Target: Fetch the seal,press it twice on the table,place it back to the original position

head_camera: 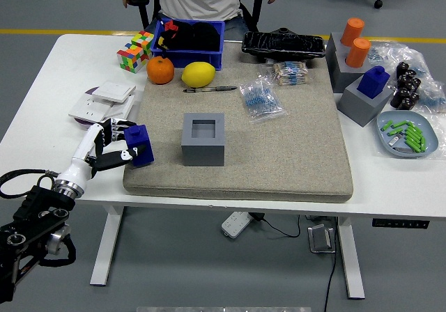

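The blue seal (pixel 140 145) is held in my left hand (pixel 116 145), low over the left edge of the beige mat (pixel 279 145), touching or just above it. The fingers are curled around the seal's left side. The grey holder block (pixel 203 138) with an empty square socket stands on the mat to the right of the seal. A second blue seal (pixel 374 80) sits in another grey holder (pixel 362 104) at the right. My right hand is not in view.
An orange (pixel 160 69), a lemon (pixel 198 74), a pen (pixel 210 89), a blue bin (pixel 190 43) and a Rubik's cube (pixel 136 50) stand at the back left. White cards (pixel 103 96) lie behind my left hand. A person sits at the far side, hands off the table.
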`<state>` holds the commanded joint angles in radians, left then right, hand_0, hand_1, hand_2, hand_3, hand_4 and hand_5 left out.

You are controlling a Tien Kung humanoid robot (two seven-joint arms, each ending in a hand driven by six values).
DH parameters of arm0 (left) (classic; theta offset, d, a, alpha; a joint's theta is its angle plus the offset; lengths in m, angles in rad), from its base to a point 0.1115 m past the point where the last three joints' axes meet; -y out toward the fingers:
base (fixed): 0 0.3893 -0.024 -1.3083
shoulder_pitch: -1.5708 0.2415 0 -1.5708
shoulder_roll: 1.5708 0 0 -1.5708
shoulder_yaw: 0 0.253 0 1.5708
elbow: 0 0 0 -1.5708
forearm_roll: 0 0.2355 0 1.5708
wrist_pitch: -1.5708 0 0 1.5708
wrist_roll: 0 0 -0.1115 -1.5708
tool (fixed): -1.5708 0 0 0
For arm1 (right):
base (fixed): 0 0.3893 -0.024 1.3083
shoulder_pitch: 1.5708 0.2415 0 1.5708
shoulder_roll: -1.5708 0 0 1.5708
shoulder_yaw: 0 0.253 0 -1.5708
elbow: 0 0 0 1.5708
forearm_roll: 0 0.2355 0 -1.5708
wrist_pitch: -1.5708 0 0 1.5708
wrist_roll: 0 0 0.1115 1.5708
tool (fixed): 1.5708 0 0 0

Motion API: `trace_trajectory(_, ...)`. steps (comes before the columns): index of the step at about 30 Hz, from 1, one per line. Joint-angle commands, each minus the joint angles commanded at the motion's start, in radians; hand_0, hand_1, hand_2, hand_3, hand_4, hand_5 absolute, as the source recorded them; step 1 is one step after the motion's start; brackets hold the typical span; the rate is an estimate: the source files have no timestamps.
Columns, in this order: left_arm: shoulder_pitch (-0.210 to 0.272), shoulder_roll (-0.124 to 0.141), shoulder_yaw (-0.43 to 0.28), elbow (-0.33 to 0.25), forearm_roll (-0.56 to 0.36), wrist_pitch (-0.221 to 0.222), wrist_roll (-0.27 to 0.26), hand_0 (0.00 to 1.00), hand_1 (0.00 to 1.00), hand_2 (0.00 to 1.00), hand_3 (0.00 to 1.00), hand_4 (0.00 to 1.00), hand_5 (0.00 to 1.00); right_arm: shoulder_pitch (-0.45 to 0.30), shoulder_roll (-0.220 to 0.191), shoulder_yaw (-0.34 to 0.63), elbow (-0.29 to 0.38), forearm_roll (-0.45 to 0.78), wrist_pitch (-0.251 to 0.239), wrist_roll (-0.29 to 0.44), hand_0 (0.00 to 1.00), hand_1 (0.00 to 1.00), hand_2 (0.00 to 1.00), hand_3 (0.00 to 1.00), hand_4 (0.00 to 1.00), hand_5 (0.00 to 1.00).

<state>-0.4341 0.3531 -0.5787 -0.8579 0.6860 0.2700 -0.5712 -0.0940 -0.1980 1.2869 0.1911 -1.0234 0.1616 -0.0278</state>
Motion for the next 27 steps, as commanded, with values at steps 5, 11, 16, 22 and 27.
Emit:
trace_trajectory(5, 0.006, -0.018, 0.018, 0.024, -0.019, 0.012, -0.024, 0.605, 0.44, 0.377, 0.494, 0.672, 0.002, -0.001, 0.0, -0.003, 0.002, 0.002, 0.0, 0.0, 0.753, 0.699, 0.68, 0.638, 0.78, 0.518)
trace_trajectory(11, 0.018, -0.038, 0.03, 0.038, -0.051, 0.036, -0.061, 0.603, 0.44, 0.375, 0.495, 0.673, 0.002, -0.004, 0.002, -0.005, 0.002, 0.003, 0.0, 0.0, 0.753, 0.699, 0.679, 0.638, 0.779, 0.518)
trace_trajectory(16, 0.026, -0.047, 0.038, 0.046, -0.06, 0.043, -0.074, 0.603, 0.441, 0.374, 0.491, 0.674, 0.002, -0.006, 0.004, -0.003, 0.003, 0.002, 0.0, 0.0, 0.753, 0.699, 0.679, 0.638, 0.778, 0.517)
trace_trajectory(22, 0.034, -0.048, 0.045, 0.055, -0.066, 0.046, -0.074, 0.602, 0.441, 0.374, 0.49, 0.675, 0.002, -0.007, 0.005, 0.0, 0.002, 0.001, 0.0, 0.0, 0.753, 0.699, 0.679, 0.638, 0.778, 0.517)
trace_trajectory(27, 0.031, -0.045, 0.045, 0.053, -0.067, 0.047, -0.074, 0.602, 0.441, 0.374, 0.49, 0.675, 0.002, -0.006, 0.006, 0.004, 0.002, 0.0, -0.001, 0.0, 0.753, 0.699, 0.679, 0.638, 0.778, 0.517)
